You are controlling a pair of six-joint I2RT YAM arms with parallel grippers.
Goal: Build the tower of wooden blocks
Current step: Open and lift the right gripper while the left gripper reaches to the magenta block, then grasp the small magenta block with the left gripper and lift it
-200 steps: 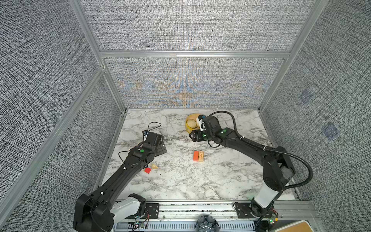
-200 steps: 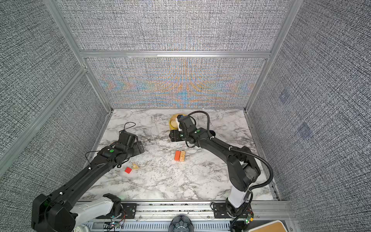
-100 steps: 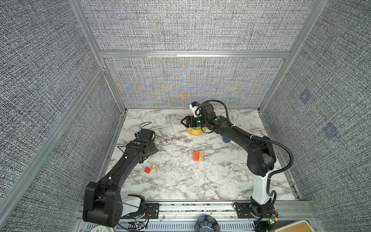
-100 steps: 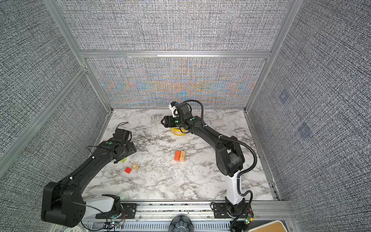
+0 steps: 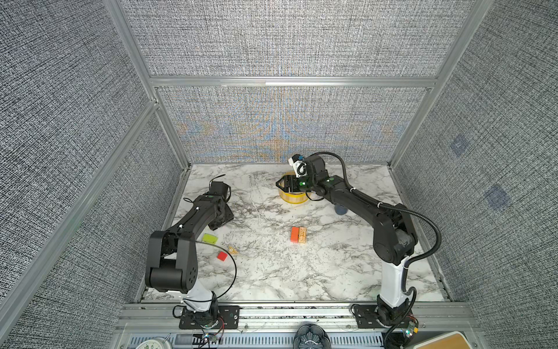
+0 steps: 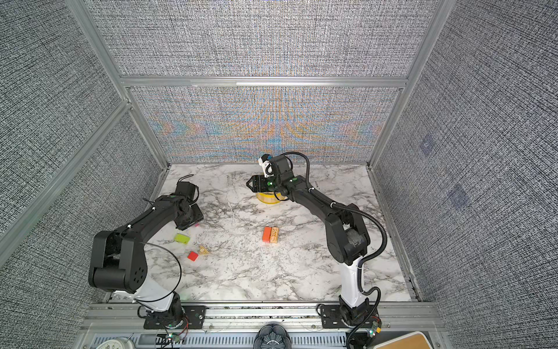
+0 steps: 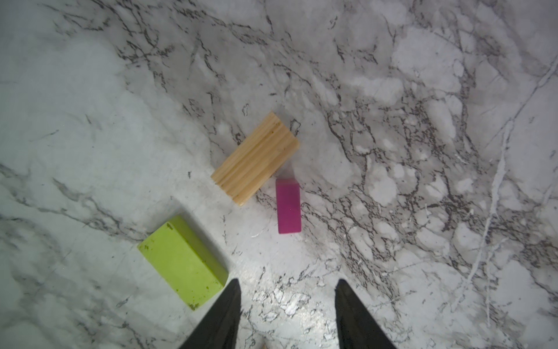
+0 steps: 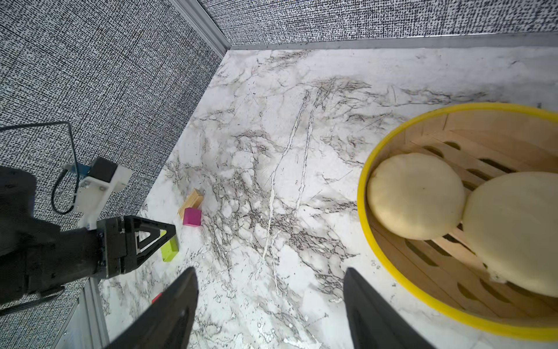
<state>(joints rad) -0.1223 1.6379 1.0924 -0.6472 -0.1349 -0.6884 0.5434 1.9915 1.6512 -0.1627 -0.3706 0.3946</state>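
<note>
Left wrist: left hand (image 7: 287, 281) part-open, empty, lime slab (image 7: 181, 260) beside fingertip; right hand (image 8: 270, 270) wide, empty, beside basket (image 8: 363, 196).

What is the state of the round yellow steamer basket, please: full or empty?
Partly full: the right wrist view shows two pale round buns inside the steamer basket.

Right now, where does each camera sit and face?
Top views: high in front, looking down on the whole table; left arm, right arm show.
Left wrist: on left arm, faces down at lime green block, tan block, pink block; left fingers show.
Right wrist: on right arm, faces steamer basket and table; right fingers, left fingers show.
Shared: both wrist views show those three blocks.
</note>
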